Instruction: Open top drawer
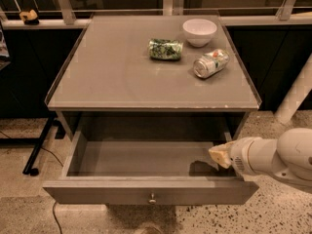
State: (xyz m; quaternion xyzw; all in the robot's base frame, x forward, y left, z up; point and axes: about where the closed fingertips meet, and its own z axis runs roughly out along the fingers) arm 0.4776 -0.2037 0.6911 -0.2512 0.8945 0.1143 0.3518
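With the top drawer [97, 193] pulled out, my end effector [220, 155] sits by its right wall; I cannot tell whether it is open or closed.

Top drawer [97, 192] open inside; pincer [219, 155] blocks right end

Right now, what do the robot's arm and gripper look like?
The arm is smooth, white and rounded, built of thick cylindrical segments, with no cables visible. The gripper, by the side wall of the open top drawer, is a pale tan, blocky tip.
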